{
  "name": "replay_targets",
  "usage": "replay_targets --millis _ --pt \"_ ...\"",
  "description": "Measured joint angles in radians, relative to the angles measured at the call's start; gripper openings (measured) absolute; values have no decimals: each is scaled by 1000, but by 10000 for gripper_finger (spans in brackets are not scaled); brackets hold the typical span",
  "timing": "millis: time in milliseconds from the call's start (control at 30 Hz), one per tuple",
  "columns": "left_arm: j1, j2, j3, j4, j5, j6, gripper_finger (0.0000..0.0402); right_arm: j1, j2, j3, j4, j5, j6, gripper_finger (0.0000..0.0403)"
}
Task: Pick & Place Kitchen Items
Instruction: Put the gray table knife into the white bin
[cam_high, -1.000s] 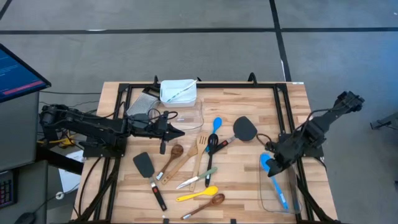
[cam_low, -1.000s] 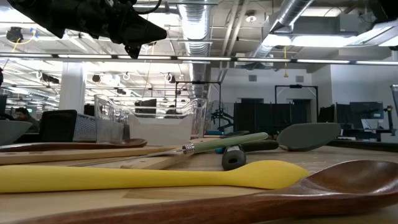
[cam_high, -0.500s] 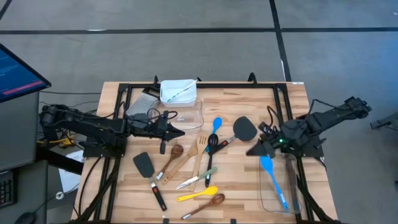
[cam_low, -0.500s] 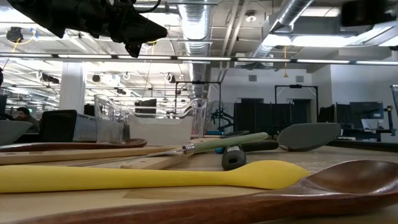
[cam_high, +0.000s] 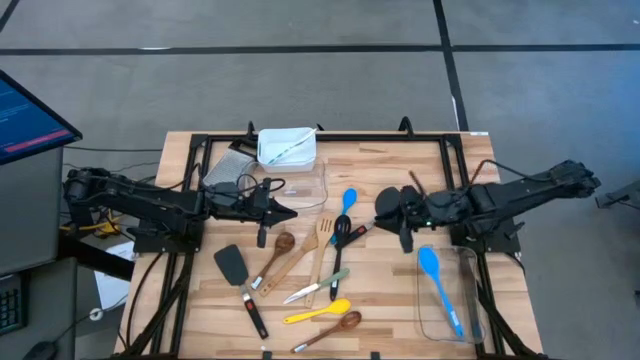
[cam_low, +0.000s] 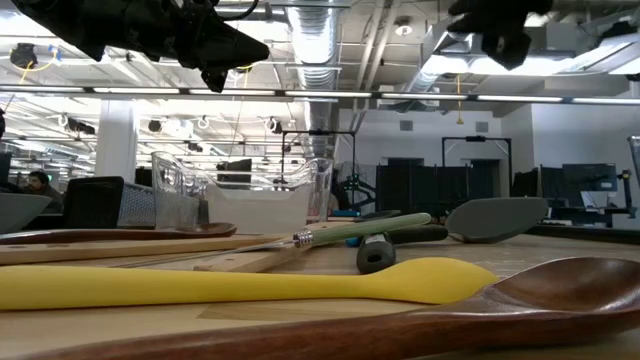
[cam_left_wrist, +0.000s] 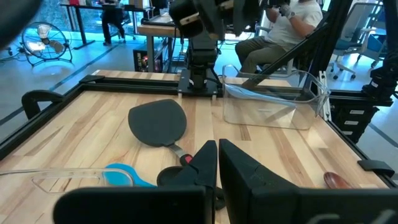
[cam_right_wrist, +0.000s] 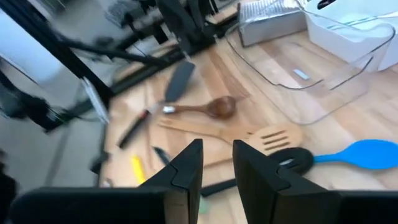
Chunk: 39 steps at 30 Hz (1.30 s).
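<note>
right pincer (cam_high: 404, 232) is held narrowly parted, empty, above the grey spatula (cam_high: 393, 206) lying mid-table. left pincer (cam_high: 288, 213) is shut, idle. descent should be centred on the spatula's handle before closing.

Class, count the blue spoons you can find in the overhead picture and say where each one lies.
2. One blue spoon lies on the table near the centre, beside the clear tub. The other blue spoon lies inside the clear tub at the right. None seem hidden.
</note>
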Motion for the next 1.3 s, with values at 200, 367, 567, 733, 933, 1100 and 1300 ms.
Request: replay_targets --millis 200,367,567,733,933,1100,1300 --pt "0 0 0 0 0 0 3 -30 113 -1 -2 0 -32 82" --pt "0 0 0 0 0 0 3 -43 224 -1 -1 0 -32 82" --pt "0 0 0 -1 0 0 3 -76 344 -2 17 -10 -31 82" --pt "0 0 0 -2 0 0 3 -103 401 -2 26 -15 -30 82" --pt "0 0 0 -2 0 0 3 -133 461 -2 28 -15 -30 82" --pt "0 0 0 -2 0 0 3 -153 506 -2 25 -15 -30 82" --pt "0 0 0 2 0 0 3 -172 530 -2 24 -38 11 82"
